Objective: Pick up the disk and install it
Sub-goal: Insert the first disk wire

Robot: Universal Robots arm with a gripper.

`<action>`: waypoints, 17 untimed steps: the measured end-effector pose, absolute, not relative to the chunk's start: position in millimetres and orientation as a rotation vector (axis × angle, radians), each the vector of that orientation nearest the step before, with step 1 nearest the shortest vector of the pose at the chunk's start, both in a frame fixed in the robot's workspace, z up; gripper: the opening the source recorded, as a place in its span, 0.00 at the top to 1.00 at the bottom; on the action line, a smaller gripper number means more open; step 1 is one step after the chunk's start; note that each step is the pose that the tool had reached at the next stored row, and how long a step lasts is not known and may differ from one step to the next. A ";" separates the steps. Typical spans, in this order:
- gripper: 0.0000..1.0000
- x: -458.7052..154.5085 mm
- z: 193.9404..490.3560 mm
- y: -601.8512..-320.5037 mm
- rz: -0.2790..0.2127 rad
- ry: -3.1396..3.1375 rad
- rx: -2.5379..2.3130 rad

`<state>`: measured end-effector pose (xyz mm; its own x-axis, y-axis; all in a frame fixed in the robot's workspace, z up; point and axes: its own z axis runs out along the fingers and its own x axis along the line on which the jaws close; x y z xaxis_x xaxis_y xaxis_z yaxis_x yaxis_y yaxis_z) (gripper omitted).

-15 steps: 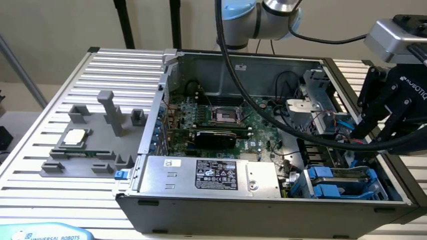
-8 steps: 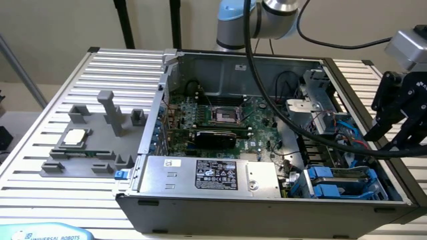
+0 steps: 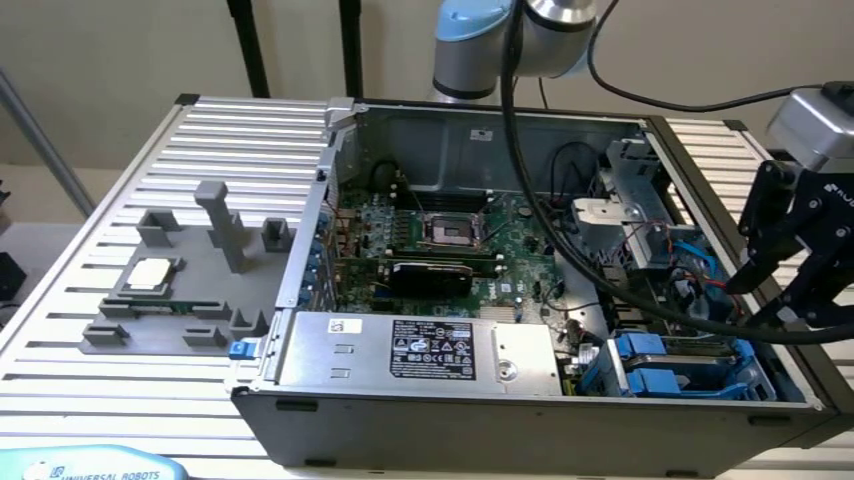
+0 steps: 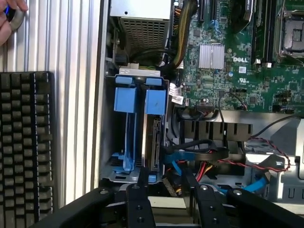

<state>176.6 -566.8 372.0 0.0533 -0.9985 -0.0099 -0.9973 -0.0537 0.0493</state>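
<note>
The disk (image 4: pixel 154 142) stands on edge in the drive cage of the open computer case, its grey side and connector showing between bright blue carrier rails (image 4: pixel 155 100). A second blue carrier (image 4: pixel 126 102) sits beside it. In the exterior view the blue carriers (image 3: pixel 663 368) fill the bay at the case's near right corner. My gripper (image 3: pixel 781 290) hovers above and to the exterior view's right of that bay. Its black fingers (image 4: pixel 140 204) stand apart, open, with nothing held between them (image 4: pixel 172 205).
Inside the case are the motherboard (image 3: pixel 441 240), a silver power supply box with a black label (image 3: pixel 427 350) and loose black cables (image 3: pixel 561 230). A grey fixture with a small chip (image 3: pixel 154 275) sits on the slatted table. A keyboard (image 4: pixel 23 142) and a person's hand (image 4: pixel 8 19) lie outside the case.
</note>
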 end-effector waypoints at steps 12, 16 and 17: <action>0.59 164.5 353.9 -567.1 -0.083 -2.103 2.311; 0.59 162.3 351.5 -566.8 -0.099 -2.109 2.320; 0.59 162.3 351.1 -566.8 -0.104 -2.111 2.322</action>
<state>162.3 -566.8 351.1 0.0936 -0.9945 -0.0475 -0.9944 -0.0958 0.0458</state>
